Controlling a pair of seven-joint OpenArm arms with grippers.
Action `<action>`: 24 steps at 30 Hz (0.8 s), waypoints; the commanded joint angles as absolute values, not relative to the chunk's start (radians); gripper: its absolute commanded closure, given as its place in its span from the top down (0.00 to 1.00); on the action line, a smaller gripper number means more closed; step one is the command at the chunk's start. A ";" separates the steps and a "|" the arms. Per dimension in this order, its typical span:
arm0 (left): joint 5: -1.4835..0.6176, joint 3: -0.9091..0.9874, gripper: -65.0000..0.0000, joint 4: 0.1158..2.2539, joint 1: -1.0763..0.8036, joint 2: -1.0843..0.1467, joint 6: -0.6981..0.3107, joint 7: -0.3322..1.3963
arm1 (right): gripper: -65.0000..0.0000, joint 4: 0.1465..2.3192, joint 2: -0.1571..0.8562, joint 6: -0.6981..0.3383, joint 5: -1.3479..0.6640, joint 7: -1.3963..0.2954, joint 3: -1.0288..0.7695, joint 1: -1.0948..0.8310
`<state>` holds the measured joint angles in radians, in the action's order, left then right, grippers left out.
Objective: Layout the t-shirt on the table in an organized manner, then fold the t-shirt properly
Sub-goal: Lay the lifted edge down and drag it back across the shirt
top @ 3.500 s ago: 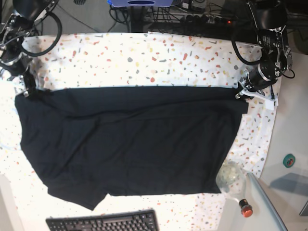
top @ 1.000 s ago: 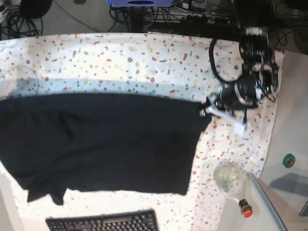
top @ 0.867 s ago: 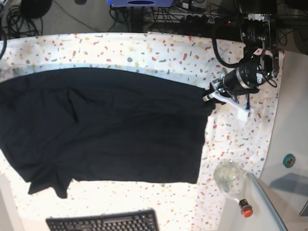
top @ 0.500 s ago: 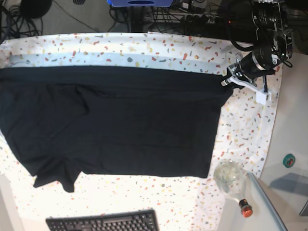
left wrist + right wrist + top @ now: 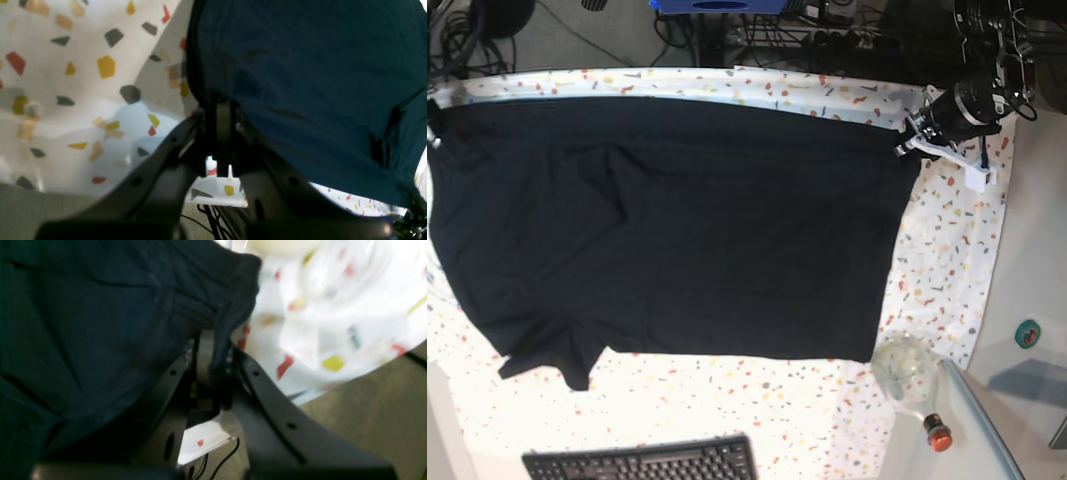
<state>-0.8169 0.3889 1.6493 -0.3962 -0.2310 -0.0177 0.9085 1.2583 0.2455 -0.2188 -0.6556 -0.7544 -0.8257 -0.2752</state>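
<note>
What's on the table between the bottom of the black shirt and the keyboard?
Only bare speckled table lies between the t-shirt and the keyboard. The base view shows it.

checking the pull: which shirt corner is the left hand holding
The far corner of the t-shirt on the base view's right, by the table's back edge. The left hand is shut on it there; the near corner beside the glass bottle lies free.

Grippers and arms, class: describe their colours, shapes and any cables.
Each gripper, the left gripper and the right gripper, has matte black curved fingers with small screw holes. In the base view the left arm is black and cylindrical, with black cables looping around it and a small white block below its wrist.
</note>
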 commanded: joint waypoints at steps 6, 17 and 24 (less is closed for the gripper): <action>-0.823 0.417 0.00 1.666 -0.414 -0.274 -0.016 0.895 | 0.00 1.280 0.259 -0.226 -0.656 -0.742 -0.837 -0.292; -0.823 0.418 0.09 1.670 -0.423 -0.272 -0.012 0.900 | 0.00 1.282 0.229 -0.219 -0.654 -0.750 -0.924 -0.312; -0.823 0.429 0.91 1.672 -0.421 -0.272 -0.012 0.895 | 0.52 1.330 0.229 -0.225 -0.654 -0.748 -0.947 -0.334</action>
<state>-0.8165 0.4183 1.6524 -0.4210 -0.2573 -0.0071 0.9085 1.3106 0.2085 -0.2180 -0.6422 -0.7616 -0.9398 -0.3305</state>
